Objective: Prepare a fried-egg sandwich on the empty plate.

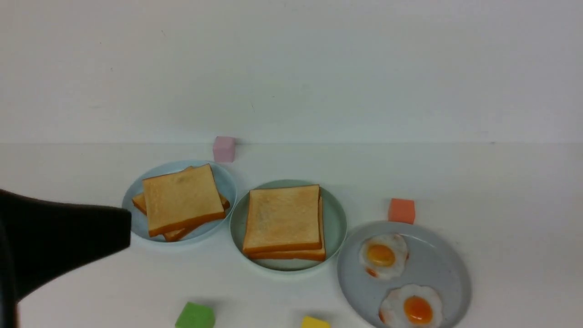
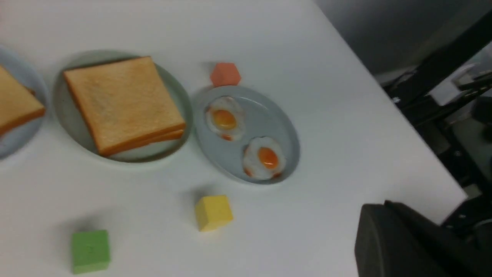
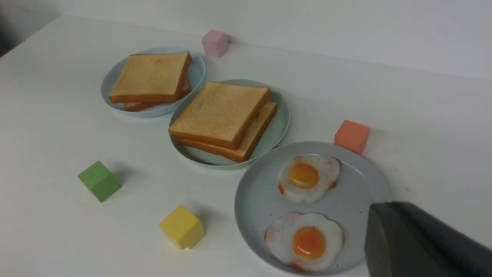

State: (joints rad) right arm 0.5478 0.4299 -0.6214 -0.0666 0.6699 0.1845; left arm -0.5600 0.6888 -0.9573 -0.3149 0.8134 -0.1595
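Your left gripper [image 1: 98, 237] and right gripper [image 3: 388, 234] hang by the table's [image 1: 501, 191] near edge, fingers pinched together, empty. Farther back, mid-table, the fried-egg sandwich [image 1: 283, 223] sits stacked on the mint plate [image 1: 336, 221], any egg inside hidden.

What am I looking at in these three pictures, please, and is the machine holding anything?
It is a robot with two arms, each ending in a gripper. One picture looks forward from between the arms; the other two come from wrist cameras, where the dark shapes are the left gripper and right gripper. Both are shut, holding nothing visible. On the white table: a blue plate with toast, a mint-green plate bearing two stacked toast slices, a grey plate with two fried eggs, and four coloured cubes.
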